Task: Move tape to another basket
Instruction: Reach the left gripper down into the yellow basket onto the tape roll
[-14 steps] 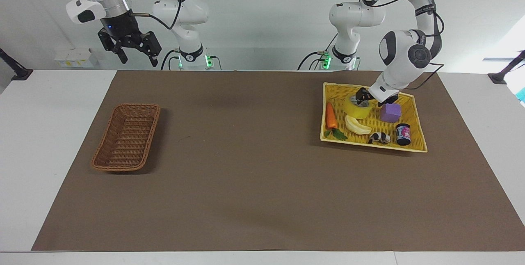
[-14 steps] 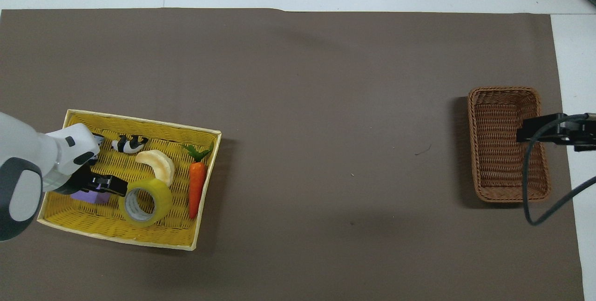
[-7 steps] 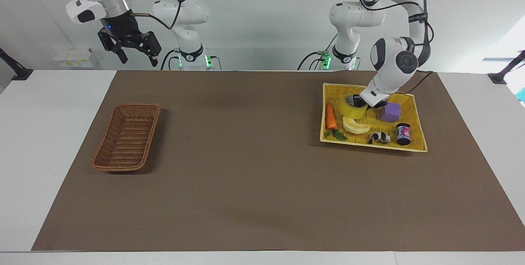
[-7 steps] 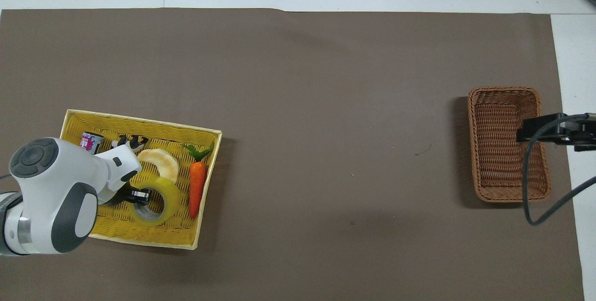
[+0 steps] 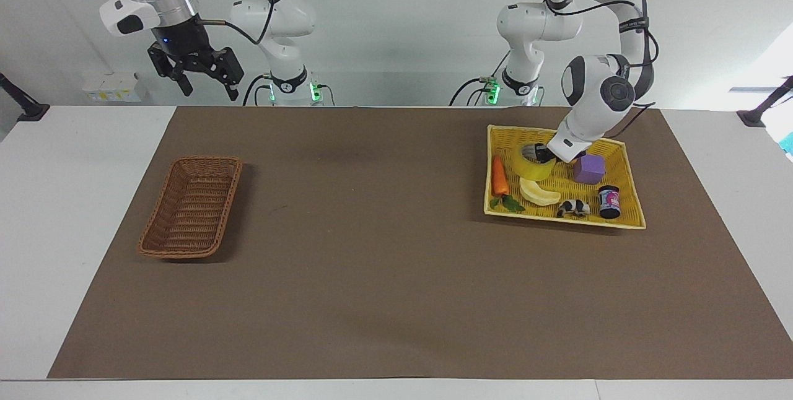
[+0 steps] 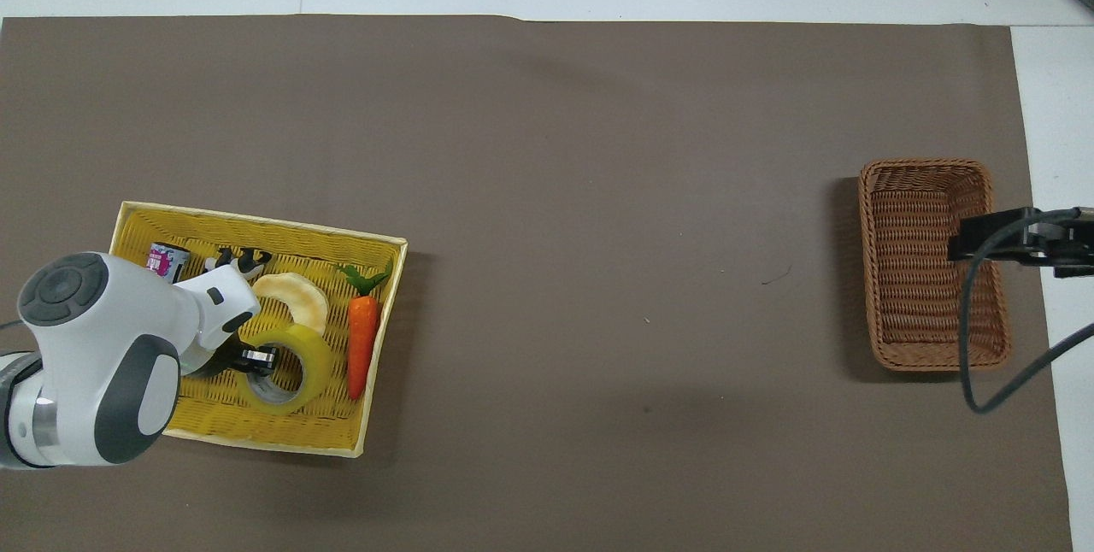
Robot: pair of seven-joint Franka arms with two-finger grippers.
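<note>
The yellow tape (image 5: 534, 168) (image 6: 295, 368) sits tilted in the bright-yellow basket (image 5: 626, 165) (image 6: 256, 223), at the end nearer the robots. My left gripper (image 5: 544, 153) (image 6: 256, 360) is shut on the roll's wall, with one finger inside the grey core. The dark-brown wicker basket (image 5: 192, 208) (image 6: 906, 296) stands empty at the right arm's end of the table. High up near its own base, my right gripper (image 5: 195, 75) (image 6: 1017, 240) waits open with nothing in it.
Sharing the yellow basket with the tape are a carrot (image 5: 499, 177) (image 6: 361, 343), a pale banana (image 5: 538, 192) (image 6: 295, 300), a purple block (image 5: 589, 169), a black-and-white cow toy (image 5: 573, 208) (image 6: 235, 261) and a small dark jar (image 5: 609, 202) (image 6: 167, 260). A brown mat covers the table.
My left gripper has come down onto the tape's rim and shut on it. The roll has shifted slightly toward the carrot. The right arm has not moved.
</note>
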